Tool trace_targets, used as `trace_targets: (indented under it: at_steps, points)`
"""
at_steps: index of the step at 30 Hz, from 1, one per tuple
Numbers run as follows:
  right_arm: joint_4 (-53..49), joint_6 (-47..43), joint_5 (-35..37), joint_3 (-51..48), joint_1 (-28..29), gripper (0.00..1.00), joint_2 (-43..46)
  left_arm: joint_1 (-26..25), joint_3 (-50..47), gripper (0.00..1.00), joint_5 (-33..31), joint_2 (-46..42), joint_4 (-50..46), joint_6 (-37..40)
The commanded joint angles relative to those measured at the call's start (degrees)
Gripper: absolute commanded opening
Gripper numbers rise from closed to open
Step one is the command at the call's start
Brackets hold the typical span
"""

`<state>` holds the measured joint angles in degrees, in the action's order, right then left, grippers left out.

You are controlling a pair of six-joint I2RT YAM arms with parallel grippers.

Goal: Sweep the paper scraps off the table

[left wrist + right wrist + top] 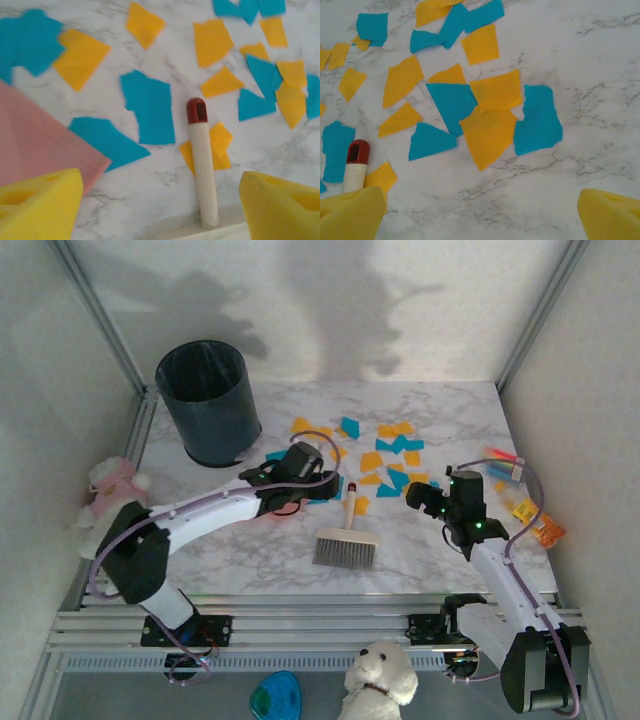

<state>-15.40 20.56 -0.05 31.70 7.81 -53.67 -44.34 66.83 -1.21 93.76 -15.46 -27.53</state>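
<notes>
Across the middle and back of the counter the paper scraps lie loose. They are orange-yellow and teal, some overlapping, and none are gathered into a pile.

Brush: flat on the counter at the near edge of the scatter, bristles toward me. Its cream handle with a red end cap points into the scraps, and one yellow scrap is tucked under the handle. Nothing holds it.

Pink dustpan: flat on the counter, just left of the brush handle. A teal scrap sits at its edge. The part I can see carries no paper.

Black bin: upright at the back left, apart from the scatter.

My left hand: yellow fingers apart and well above the counter. The brush handle lies between them in the wrist view, and neither finger touches it as far as I can tell.

My right hand: fingers wide apart, over the right side of the scatter, gripping nothing.

Assessment: sweeping has not begun and no scrap is collected. Remaining, by my estimate:
- take up the brush
- steady the dustpan
- draw the scraps together
- carry them off the counter, probably to the bin

The left hand looks best placed for the handle.
</notes>
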Motion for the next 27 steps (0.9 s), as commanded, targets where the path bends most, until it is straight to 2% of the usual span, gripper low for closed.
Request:
trace_targets:
  at_steps: [1,7,10,27]
  points:
    - [-2.2,-0.8,0.8,1.7,0.5,0.99,0.3,-2.1,4.9,0.77,1.3,5.1,-5.7,3.4]
    - [-3.4,-0.9,1.9,2.1,0.5,0.99,0.2,-4.8,11.7,0.68,1.5,12.9,-11.2,4.6]
    - [-3.6,-0.8,1.8,2.1,0.5,0.99,0.1,-5.0,12.9,0.61,2.5,15.2,-12.1,4.7]
    - [-4.0,-0.4,2.2,2.0,0.5,0.99,-1.7,-5.8,18.7,0.47,6.7,23.7,-12.8,2.6]
